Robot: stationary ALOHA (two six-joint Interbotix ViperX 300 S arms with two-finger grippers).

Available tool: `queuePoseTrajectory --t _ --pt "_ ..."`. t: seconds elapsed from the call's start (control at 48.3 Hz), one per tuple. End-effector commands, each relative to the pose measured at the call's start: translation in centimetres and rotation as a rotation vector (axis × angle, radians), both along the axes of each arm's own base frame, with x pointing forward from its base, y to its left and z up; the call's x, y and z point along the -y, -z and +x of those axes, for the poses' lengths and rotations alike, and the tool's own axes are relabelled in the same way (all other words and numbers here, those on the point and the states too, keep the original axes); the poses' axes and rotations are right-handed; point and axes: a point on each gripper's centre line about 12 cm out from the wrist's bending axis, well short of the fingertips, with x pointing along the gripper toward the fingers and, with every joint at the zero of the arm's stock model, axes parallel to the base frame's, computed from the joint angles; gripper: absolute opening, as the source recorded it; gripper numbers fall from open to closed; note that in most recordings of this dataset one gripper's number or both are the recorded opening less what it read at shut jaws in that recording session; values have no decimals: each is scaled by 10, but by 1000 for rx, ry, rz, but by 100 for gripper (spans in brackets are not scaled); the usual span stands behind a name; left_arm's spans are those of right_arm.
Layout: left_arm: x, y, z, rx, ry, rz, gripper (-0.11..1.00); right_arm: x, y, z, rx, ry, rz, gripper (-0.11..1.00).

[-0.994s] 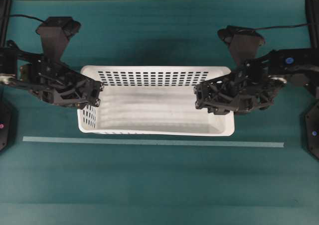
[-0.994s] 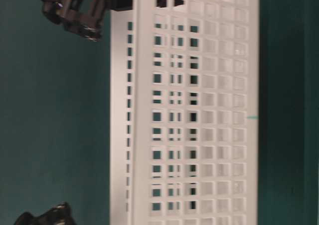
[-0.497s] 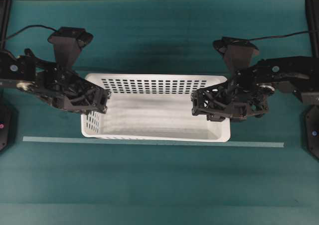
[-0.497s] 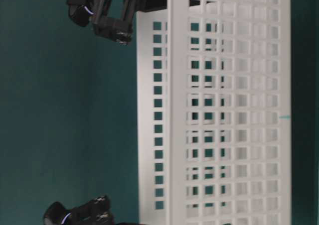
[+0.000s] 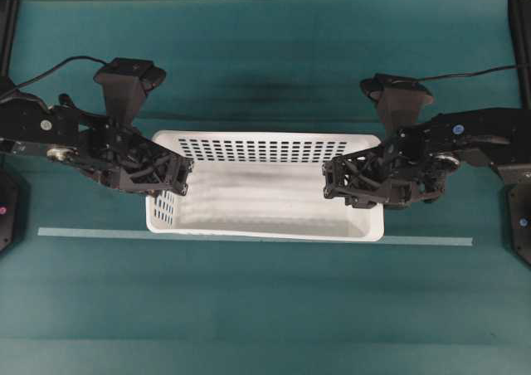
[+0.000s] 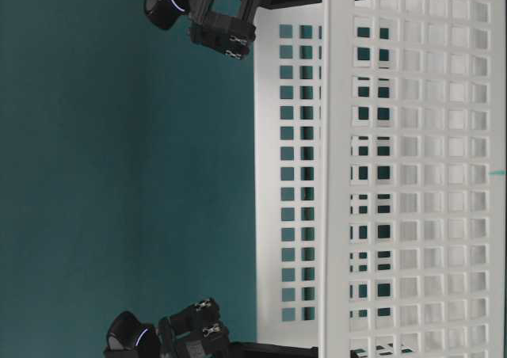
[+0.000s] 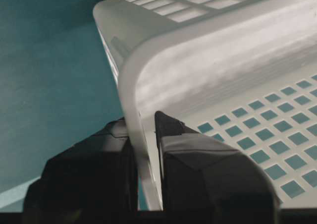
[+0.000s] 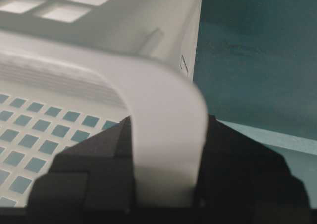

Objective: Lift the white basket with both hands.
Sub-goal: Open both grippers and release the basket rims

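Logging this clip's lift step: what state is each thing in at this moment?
white basket: upright, empty, held at both short ends.
left gripper: shut on the basket's left end wall.
right gripper: shut on the basket's right rim.
pale tape line: flat on the table, partly hidden by the basket.

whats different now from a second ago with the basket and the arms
The white basket has shrunk and shifted toward the pale strip in the overhead view, and moved sideways in the table-level view. Both arms travelled with it. The left gripper and right gripper stay clamped on the rims of its short ends, one jaw inside, one outside. The basket stays empty.
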Motion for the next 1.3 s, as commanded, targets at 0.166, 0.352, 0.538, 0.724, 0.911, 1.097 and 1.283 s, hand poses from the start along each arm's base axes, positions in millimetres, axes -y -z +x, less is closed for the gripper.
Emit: queuePoseTrajectory --t 0.166,0.352,0.538,0.724,0.911,1.097,1.283 --pt "-4 6 0 -16 7 12 5 1 14 3 -33 -10 -2 20" --pt "-5 7 5 28 12 18 5 4 15 3 -33 -6 -7 20" --pt "-5 7 8 62 13 22 5 10 16 2 -38 -33 -20 20" --pt "-4 8 8 61 54 39 4 11 18 -2 -40 -75 -36 20" --pt "-3 8 9 61 122 71 4 11 19 -2 -32 -97 -42 20" --pt "-3 8 9 62 113 66 21 11 19 -3 -12 -94 -45 20" --pt "-2 8 9 61 118 68 68 12 19 -4 33 -89 -61 45"
